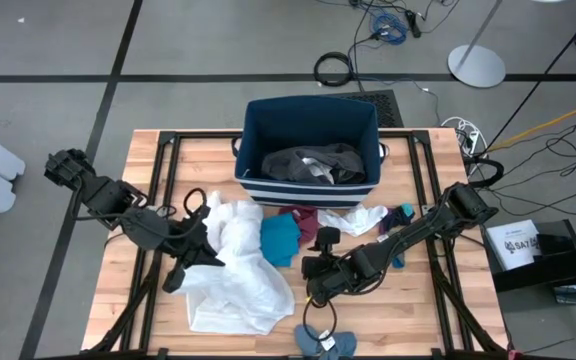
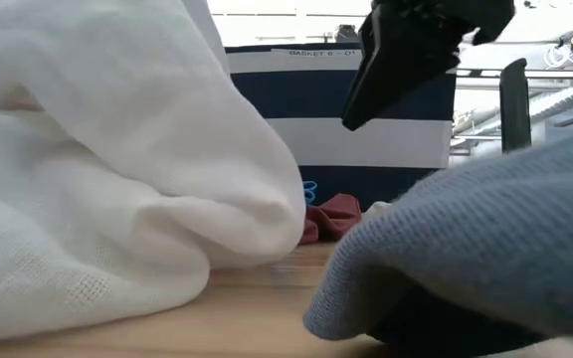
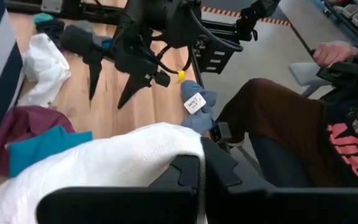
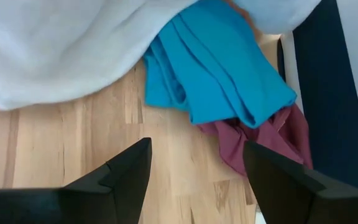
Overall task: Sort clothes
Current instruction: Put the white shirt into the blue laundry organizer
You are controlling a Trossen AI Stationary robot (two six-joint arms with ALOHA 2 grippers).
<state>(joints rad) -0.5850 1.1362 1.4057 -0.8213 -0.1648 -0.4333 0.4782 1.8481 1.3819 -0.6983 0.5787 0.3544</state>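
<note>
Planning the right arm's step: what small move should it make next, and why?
Probably lower the right end effector onto the teal garment and close: its fingers are open over bare wood beside it, holding nothing, while the left end effector is shut on the white garment.

Probably lab — floor cables (image 1: 388,25)

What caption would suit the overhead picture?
Left gripper clamps the white garment; open right gripper hovers beside the teal piece.

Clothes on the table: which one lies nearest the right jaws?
The teal garment, folded on the wood directly ahead of the open right gripper, overlapping the maroon piece.
</note>
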